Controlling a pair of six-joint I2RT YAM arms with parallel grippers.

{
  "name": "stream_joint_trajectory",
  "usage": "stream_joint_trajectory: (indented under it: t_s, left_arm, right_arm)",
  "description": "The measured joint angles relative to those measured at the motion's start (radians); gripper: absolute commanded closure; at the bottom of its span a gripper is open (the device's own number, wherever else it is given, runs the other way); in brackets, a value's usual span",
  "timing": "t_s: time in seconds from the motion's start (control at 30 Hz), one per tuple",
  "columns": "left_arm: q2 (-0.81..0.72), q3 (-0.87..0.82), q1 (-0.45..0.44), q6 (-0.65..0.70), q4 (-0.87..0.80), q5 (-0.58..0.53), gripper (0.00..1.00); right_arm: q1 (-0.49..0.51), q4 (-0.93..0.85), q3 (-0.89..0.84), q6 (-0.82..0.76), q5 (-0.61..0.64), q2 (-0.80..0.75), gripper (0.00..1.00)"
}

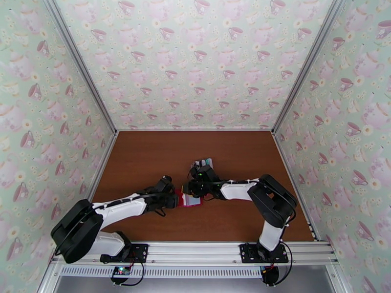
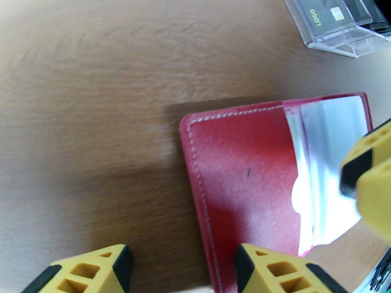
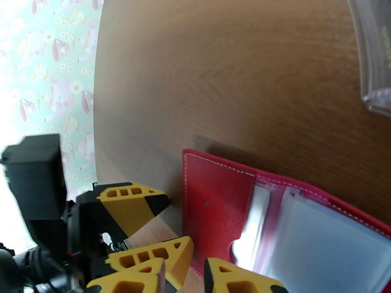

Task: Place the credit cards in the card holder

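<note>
**L gripper (image 2: 183, 260) & R gripper (image 3: 184, 269) crowd open card holder (image 2: 239, 181); credit cards (image 1: 205, 163) in clear stand (image 2: 342, 30)**

The card holder lies open and flat mid-table (image 1: 146, 157), red inner flap up, w/ a clear pocket (image 2: 322, 157) beside the flap. L gripper sits low at its stitched edge, fingers spread wide and holding nothing. One finger (image 2: 273, 269) is over the red flap, the other over bare wood; contact w/ the flap unclear. R gripper comes in from the opp. side, fingers nearly together w/ a narrow gap and nothing seen in it. Its tips are at the holder's edge, right next to the L fingers; can't tell if they touch the holder. In the L wrist view an R finger (image 2: 376, 191) blocks part of the clear pocket. From above, both wrists cover most of the holder. The credit cards are slotted in the clear stand just beyond the holder, apart from it. The front card is black w/ "LOGO". Teacup-print walls (image 1: 195, 59) close in 3 sides.
</note>
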Motion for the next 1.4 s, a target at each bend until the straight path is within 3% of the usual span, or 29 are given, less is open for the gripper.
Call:
stream_joint_trajectory:
  t_s: [0.6,1.03,1.4]
  left_arm:
    - [0.113,0.111,0.000,0.000,-0.077,-0.051,0.40]
    - [0.105,0.109,0.005,0.000,-0.069,-0.046,0.40]
    - [0.011,0.146,0.020,0.008,-0.165,-0.040,0.39]
  right_arm:
    - [0.005,0.013,-0.079,-0.004,0.008,0.005,0.72]
    - [0.027,-0.020,-0.076,-0.038,0.068,-0.018,0.69]
    - [0.034,-0.161,-0.016,-0.059,0.088,-0.158,0.66]
